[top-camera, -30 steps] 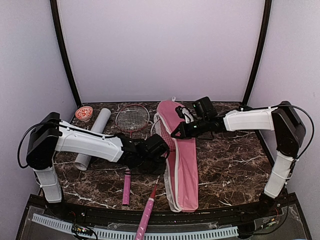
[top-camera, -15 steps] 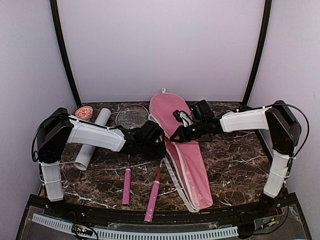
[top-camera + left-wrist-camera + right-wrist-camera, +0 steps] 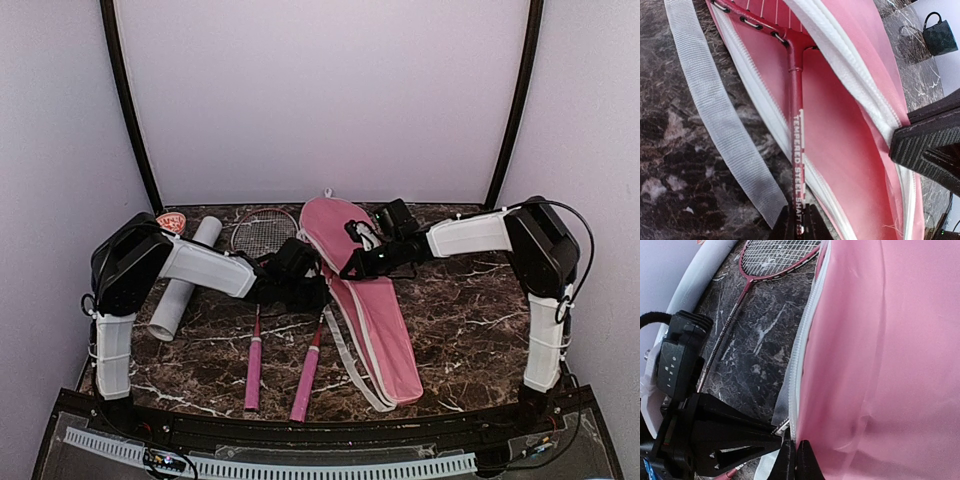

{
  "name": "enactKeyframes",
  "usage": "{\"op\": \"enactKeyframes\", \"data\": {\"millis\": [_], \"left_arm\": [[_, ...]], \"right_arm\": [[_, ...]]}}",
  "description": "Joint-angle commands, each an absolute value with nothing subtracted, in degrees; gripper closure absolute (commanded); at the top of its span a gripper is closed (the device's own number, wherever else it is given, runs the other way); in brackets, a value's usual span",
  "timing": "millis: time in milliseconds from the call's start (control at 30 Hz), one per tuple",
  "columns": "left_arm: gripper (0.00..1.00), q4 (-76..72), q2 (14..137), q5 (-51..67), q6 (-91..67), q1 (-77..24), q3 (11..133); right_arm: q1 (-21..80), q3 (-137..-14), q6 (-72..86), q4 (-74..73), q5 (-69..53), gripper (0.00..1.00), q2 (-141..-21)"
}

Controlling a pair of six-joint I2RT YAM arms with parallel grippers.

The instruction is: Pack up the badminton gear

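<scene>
The pink cover (image 3: 372,310) lies slantwise at the table's middle, and my right gripper (image 3: 346,272) is shut on its white zipper edge (image 3: 805,355), holding the upper flap up. My left gripper (image 3: 308,288) is shut on the red shaft (image 3: 796,125) of one racket. That racket's head is inside the open cover (image 3: 845,145), and its pink handle (image 3: 304,388) points at the near edge. A second racket lies flat on the left, its head (image 3: 265,231) at the back and its handle (image 3: 252,376) near. The white tube (image 3: 181,279) lies further left.
A small red-patterned cap (image 3: 172,221) sits at the back left corner beside the tube's far end. The cover's white strap (image 3: 715,115) trails over the dark marble table (image 3: 460,330) under the left gripper. Black frame posts rise at both back corners.
My left gripper has moved back and slid the racket's head deeper into the cover, drawing the handle up from the near edge. The cover swung slantwise, and my right gripper shifted slightly left with the flap.
</scene>
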State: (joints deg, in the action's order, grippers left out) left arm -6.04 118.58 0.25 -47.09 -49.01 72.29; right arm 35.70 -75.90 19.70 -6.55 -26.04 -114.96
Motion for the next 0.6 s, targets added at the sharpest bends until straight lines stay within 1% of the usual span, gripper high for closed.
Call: {"op": "enactKeyframes", "data": {"millis": [0,133,200,233,333,467,567], "left_arm": [[0.85,-10.3,118.69,1.37,-45.34,-48.26,74.21],[0.67,-7.18,118.04,1.65,-44.12,-48.25,75.31],[0.61,-4.37,117.03,1.42,-43.91,-48.25,75.46],[0.59,-3.11,116.24,1.42,-43.81,-48.25,75.2],[0.52,1.69,112.44,0.83,-43.46,-48.25,73.56],[0.5,5.16,106.27,2.18,-43.05,-48.25,68.18],[0.48,6.87,102.08,4.42,-42.5,-48.4,63.3]], "right_arm": [[35.05,-77.94,18.82,-6.8,-26.94,0.93,-116.15],[35.02,-77.24,18.68,-8.29,-25.83,0.76,-113.29],[35.04,-76.58,18.42,-9.84,-24.65,0.67,-110.67],[35.07,-76.25,18.2,-10.77,-24.08,0.65,-109.32],[35.07,-74.35,17.8,-14.3,-22.44,0.64,-104.99],[36.13,-68.82,16.6,-18.29,-21.21,0.64,-99.48],[39.54,-65.1,15.76,-21.64,-19.31,0.63,-97.11]]}}
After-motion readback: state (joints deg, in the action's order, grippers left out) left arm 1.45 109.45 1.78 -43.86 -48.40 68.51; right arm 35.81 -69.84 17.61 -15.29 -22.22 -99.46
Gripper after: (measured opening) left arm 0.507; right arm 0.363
